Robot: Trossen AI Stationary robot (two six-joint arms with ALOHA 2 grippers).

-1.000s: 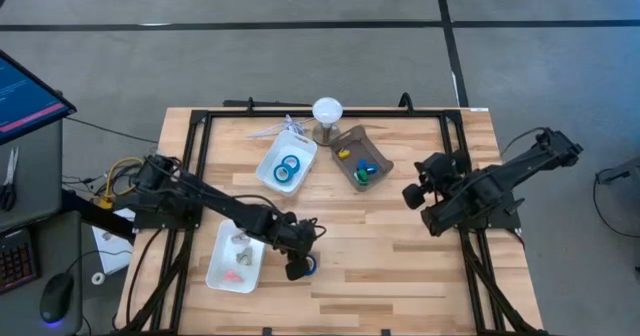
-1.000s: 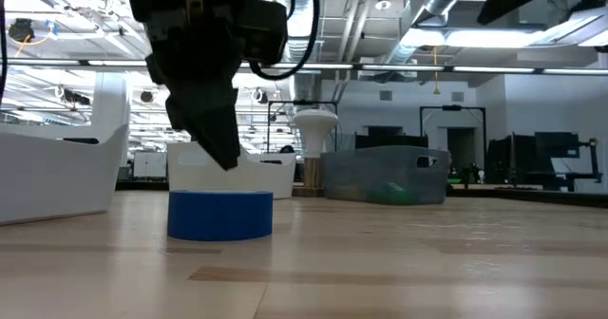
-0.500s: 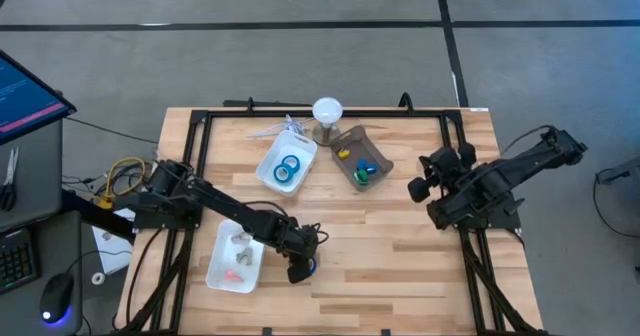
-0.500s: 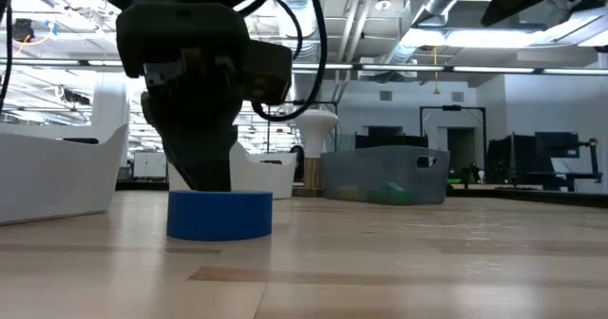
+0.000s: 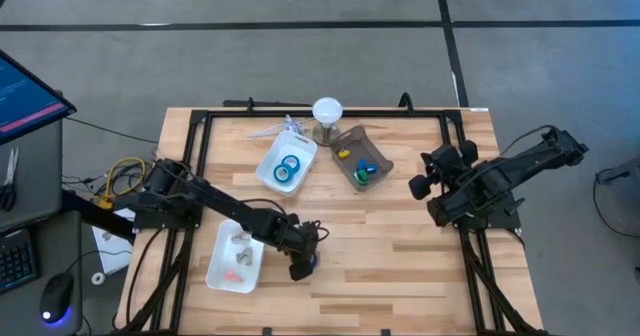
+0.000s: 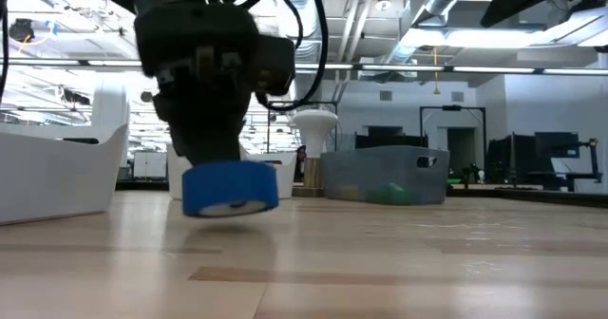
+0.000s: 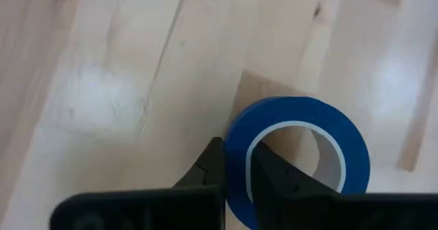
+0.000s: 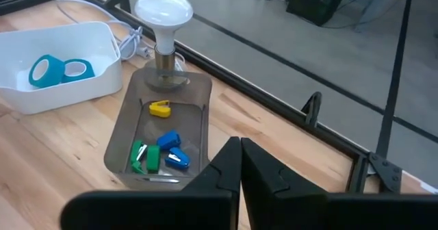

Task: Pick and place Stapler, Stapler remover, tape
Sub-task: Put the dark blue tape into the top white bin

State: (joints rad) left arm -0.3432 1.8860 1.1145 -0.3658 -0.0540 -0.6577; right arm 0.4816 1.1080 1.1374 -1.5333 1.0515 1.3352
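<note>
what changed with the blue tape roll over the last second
The left gripper came down on the tape roll, closed on its wall and lifted it; the roll now hangs tilted just above the table. The right gripper stayed shut at the table's right side. The white tray with two more rolls is unchanged.

Around my white bin (image 5: 286, 166)

Grey tray (image 5: 361, 159) sits right of it, lamp (image 5: 326, 110) behind between them; second white bin (image 5: 236, 257) lies nearer front-left, my left gripper (image 5: 301, 264) just beside that.
</note>
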